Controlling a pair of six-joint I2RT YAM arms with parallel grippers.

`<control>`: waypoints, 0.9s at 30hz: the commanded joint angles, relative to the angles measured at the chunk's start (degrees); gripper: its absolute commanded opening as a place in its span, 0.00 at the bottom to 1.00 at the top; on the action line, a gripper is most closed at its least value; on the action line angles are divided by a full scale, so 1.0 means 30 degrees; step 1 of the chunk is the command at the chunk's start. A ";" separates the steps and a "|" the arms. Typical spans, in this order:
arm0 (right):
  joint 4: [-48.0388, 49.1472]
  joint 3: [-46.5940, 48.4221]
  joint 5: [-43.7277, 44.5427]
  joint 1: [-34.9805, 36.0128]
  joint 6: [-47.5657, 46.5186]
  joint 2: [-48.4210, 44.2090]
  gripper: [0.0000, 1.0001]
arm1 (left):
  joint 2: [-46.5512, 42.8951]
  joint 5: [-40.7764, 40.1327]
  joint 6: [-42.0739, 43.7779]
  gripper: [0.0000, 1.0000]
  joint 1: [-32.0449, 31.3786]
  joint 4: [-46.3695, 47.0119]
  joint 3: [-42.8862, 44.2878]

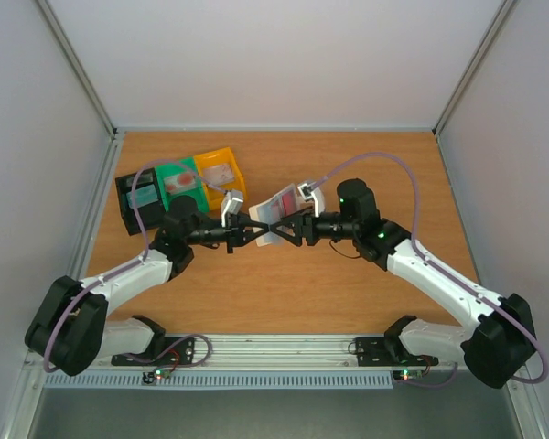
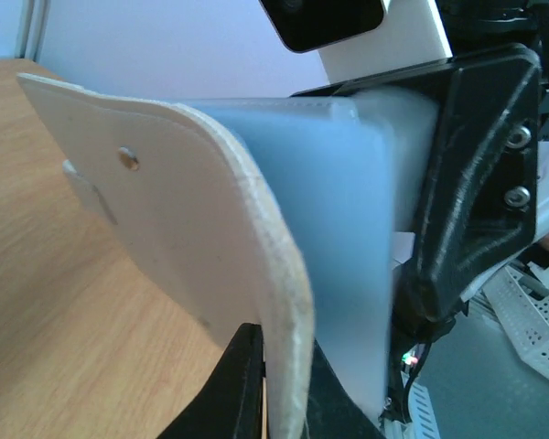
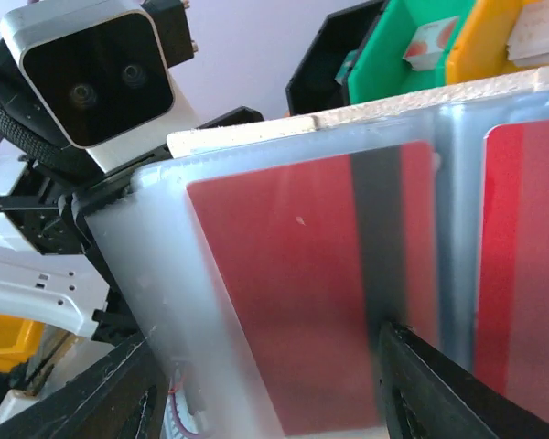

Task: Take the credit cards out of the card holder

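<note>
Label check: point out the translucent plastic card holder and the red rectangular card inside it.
Translucent plastic card holder (image 1: 276, 206): top view, its upper face.
Red rectangular card (image 3: 284, 293): right wrist view, its face.

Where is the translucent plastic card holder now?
Top view: the card holder hangs over the middle of the wooden table, right of the yellow plastic bin, pinched by the left gripper.

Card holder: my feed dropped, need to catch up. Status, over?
Left tool shut on edge of card holder. Right tool open. Red cards in both pockets. Bins stand apart.
</note>
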 commanded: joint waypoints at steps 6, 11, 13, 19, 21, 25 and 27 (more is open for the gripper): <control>0.0469 0.1027 0.1860 0.1199 -0.1320 -0.0607 0.65 | -0.0171 -0.0985 0.0798 0.00 -0.0299 0.2433 -0.0133; -0.0927 0.1141 0.2396 0.1191 -0.1809 -0.1466 0.66 | -0.0095 -0.0969 0.1201 0.00 -0.0415 0.2836 -0.0382; -0.1004 0.1349 0.1269 0.1194 -0.1916 -0.1577 0.67 | -0.0066 -0.0961 0.1216 0.00 -0.0418 0.3167 -0.0457; -0.3108 0.1646 0.4376 0.1178 -0.2983 -0.4089 0.69 | -0.0216 -0.0483 0.1019 0.00 -0.0549 0.4287 -0.0481; -0.5123 0.2145 0.7491 0.1193 -0.2975 -0.4398 0.65 | -0.0261 -0.0527 0.0958 0.00 -0.0630 0.4530 -0.0561; -0.7377 0.3170 1.1630 0.2067 -0.2840 -0.3275 0.64 | -0.0228 -0.1018 0.0927 0.00 -0.1019 0.4582 -0.0645; -0.7723 0.3588 1.4202 0.3481 -0.3400 -0.2712 0.67 | -0.0135 -0.1174 0.0797 0.00 -0.1116 0.4516 -0.0586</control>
